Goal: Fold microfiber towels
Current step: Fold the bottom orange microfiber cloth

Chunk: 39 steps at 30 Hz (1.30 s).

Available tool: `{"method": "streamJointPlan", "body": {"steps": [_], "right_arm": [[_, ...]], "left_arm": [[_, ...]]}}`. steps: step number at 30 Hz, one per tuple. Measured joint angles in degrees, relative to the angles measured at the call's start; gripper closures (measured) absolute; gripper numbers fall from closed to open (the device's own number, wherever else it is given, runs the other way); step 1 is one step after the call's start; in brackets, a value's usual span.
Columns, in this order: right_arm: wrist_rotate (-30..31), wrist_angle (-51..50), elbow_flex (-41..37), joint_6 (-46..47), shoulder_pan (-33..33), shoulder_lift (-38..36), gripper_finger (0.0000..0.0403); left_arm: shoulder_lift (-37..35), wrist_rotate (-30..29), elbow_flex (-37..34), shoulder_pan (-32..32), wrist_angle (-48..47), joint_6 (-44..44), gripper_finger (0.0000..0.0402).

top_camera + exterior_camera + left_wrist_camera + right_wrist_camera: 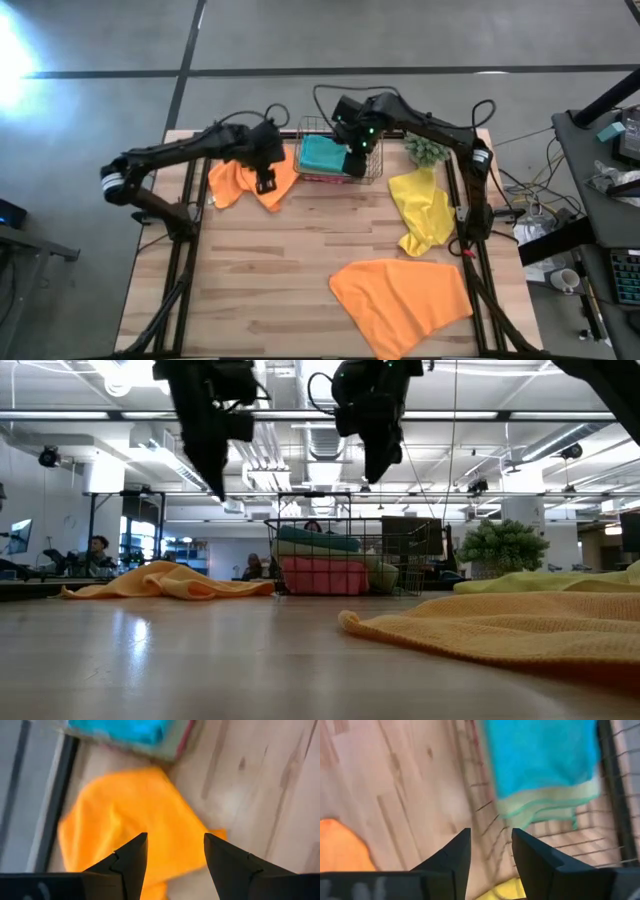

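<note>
A copper wire basket [370,172] at the table's far middle holds a folded teal towel [322,152] on top of a sage green one [540,802] and a pink one [320,576]. A crumpled orange towel [248,181] lies left of the basket. A yellow towel [424,208] lies at the right, and a second orange towel [405,296] lies spread at the near right. My left gripper [265,182] is open above the crumpled orange towel [130,820], clear of it. My right gripper [357,163] is open above the basket's near right part.
A small green fuzzy plant [427,149] stands at the far right, beside the basket. Bare wood shows across the table's middle and near left [260,280]. The low view shows people far off in the room behind.
</note>
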Motion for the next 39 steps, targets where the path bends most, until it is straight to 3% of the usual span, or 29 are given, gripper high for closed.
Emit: {"method": "streamJointPlan", "body": {"steps": [7,16,23,32,39], "right_arm": [[0.0,0.7,-7.5,6.8,7.1,-1.1,0.0275],[0.6,9.4,-18.7,19.8,19.6,-5.3,0.0279],[6.0,11.9,-26.4,36.4,30.4,-9.2,0.0286],[6.1,12.5,-32.2,62.3,45.3,-9.1,0.0282],[6.0,18.7,-36.8,82.1,55.9,-8.7,0.0291]], "left_arm": [[-10.1,0.9,-13.5,-3.5,3.7,-10.9,0.0223],[-16.6,3.5,-21.6,-11.3,10.7,-17.0,0.0224],[-14.9,5.2,-22.0,-19.1,16.5,-17.0,0.0224],[-9.3,5.4,-22.0,-28.3,27.1,-17.0,0.0224],[-6.7,5.4,-21.9,-30.7,25.3,-17.0,0.0224]]}}
